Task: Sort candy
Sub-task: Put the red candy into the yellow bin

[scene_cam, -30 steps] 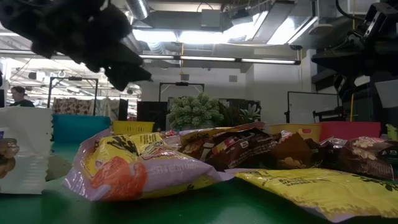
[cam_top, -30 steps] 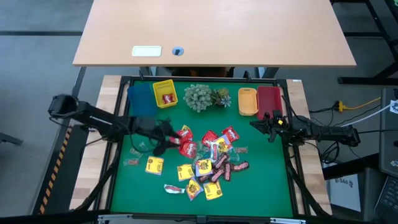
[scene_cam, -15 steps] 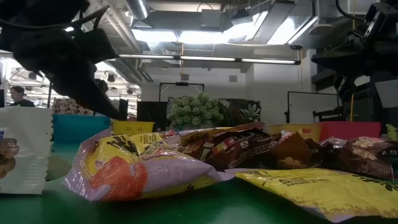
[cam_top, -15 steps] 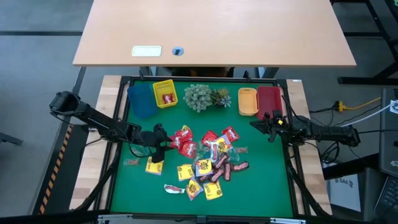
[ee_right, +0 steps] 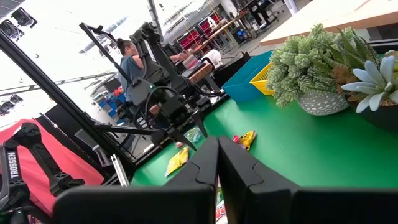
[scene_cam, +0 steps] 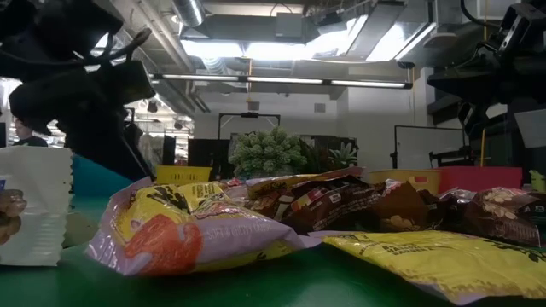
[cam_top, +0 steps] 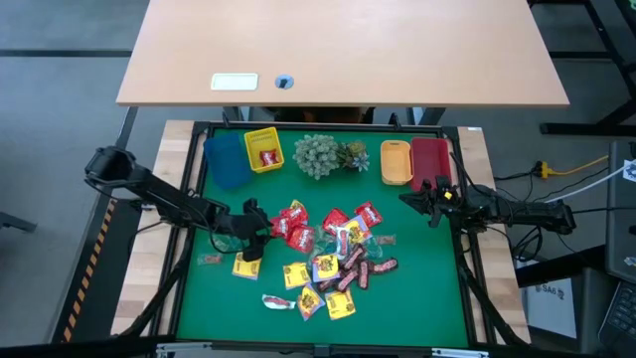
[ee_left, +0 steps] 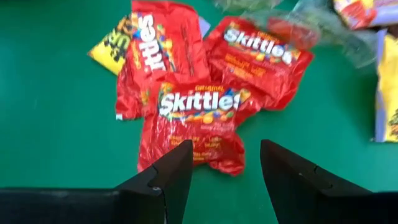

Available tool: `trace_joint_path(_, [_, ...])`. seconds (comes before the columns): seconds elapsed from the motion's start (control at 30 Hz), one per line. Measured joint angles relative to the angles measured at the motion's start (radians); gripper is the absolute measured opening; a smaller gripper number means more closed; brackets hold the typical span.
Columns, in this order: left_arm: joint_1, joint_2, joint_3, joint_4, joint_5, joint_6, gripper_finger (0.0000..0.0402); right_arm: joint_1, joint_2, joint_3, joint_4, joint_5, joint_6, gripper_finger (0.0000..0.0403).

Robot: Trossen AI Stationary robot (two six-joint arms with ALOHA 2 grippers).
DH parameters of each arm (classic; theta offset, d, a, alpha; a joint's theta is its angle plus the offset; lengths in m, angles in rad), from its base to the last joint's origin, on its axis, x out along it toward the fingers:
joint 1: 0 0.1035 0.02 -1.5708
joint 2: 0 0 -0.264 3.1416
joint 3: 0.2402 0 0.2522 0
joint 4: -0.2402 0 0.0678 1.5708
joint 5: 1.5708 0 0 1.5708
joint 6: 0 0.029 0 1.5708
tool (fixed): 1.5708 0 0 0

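Note:
The candy (cam_top: 323, 261) lies in a loose pile on the green mat: red packets, yellow square packets, dark bars and pale wrappers. Three red Skittles packets overlap at the pile's left; the nearest one (ee_left: 198, 118) lies flat just ahead of my left gripper (ee_left: 225, 163). That gripper (cam_top: 260, 231) is open, slants down from the table's left, and its fingers stand over the mat at the packet's near edge, touching nothing. My right gripper (cam_top: 409, 199) hangs shut and level at the mat's right side, by the red bin, holding nothing.
Along the far edge stand a blue bin (cam_top: 227, 159), a yellow bin (cam_top: 263, 149) with a packet in it, a plant cluster (cam_top: 320, 155), an orange bin (cam_top: 396, 162) and a red bin (cam_top: 430, 159). Bare mat lies at the near left and near right.
My left gripper has sunk toward the mat and moved a little toward the near edge, tipping its fingers down toward the red packets at the pile's left. It has stayed open. The candy has not moved.

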Motion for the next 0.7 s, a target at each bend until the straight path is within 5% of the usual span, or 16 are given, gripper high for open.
trace_joint_path(0.7, [0.0, 0.192, 0.001, 0.149, -0.016, -0.001, 0.0172, 0.0, 0.0, 0.0, 0.0, 0.0, 0.0, 0.0012])
